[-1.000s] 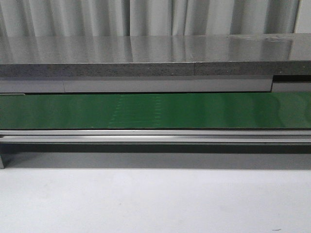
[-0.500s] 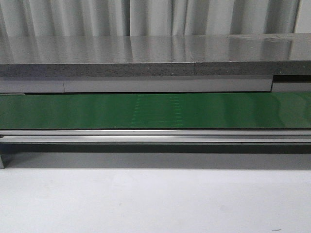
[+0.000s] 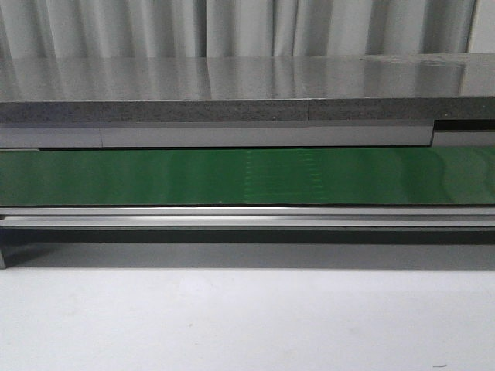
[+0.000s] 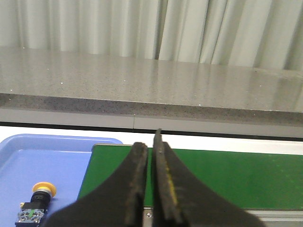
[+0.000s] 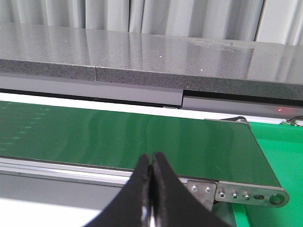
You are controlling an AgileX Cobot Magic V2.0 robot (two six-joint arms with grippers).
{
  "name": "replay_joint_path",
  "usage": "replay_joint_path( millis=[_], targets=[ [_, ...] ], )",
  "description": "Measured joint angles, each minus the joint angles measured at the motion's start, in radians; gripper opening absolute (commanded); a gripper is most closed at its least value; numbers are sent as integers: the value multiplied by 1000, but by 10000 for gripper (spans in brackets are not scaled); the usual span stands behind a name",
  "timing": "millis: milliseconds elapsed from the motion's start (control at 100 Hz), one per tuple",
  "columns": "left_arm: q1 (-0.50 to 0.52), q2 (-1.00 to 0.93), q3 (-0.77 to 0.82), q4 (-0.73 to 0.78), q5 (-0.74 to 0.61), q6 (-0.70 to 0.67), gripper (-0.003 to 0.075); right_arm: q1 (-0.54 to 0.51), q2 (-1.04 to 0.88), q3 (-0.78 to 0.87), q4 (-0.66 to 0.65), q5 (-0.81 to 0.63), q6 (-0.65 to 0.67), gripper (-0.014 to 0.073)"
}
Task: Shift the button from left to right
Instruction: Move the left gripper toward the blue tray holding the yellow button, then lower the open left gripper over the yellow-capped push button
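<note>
The button (image 4: 37,203), with an orange round cap, a yellow bit and a dark boxy base, lies in a blue tray (image 4: 57,156) beside the belt's end, seen only in the left wrist view. My left gripper (image 4: 149,142) is shut and empty, with only a thin slit between the fingers. It hangs over the end of the green conveyor belt (image 4: 236,175), to the side of the button and apart from it. My right gripper (image 5: 151,158) is shut and empty near the other end of the belt (image 5: 118,137). Neither gripper shows in the front view.
The green belt (image 3: 116,178) runs across the front view, with a metal rail along its near side. A grey stone counter (image 3: 232,85) and curtains stand behind it. A green bin (image 5: 279,146) sits past the belt's right end. A white table (image 3: 232,317) lies in front.
A lighter dotted patch on the green belt has shifted to the right in the front view. Nothing else has visibly changed there.
</note>
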Motion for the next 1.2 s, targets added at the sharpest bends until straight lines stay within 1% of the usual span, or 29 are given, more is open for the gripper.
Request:
replay_joint_path(
  millis=[130,320,390,510,600,760,1100,1160,1200],
  targets=[
    [0,119,-152,-2,144,0,5,0,0,0,0,0,0,-67],
    [0,319,-360,-2,406,0,5,0,0,0,0,0,0,-67],
    [0,388,-424,-2,481,0,5,0,0,0,0,0,0,-67],
    [0,490,-496,-2,567,0,5,0,0,0,0,0,0,-67],
    [0,549,-511,-2,593,0,5,0,0,0,0,0,0,-67],
    [0,623,-512,-2,602,0,5,0,0,0,0,0,0,-67],
    [0,706,-512,-2,625,0,6,0,0,0,0,0,0,-67],
    [0,712,-512,-2,639,0,23,0,0,0,0,0,0,-67],
    [0,714,-512,-2,647,5,56,0,0,0,0,0,0,-67]
  ],
)
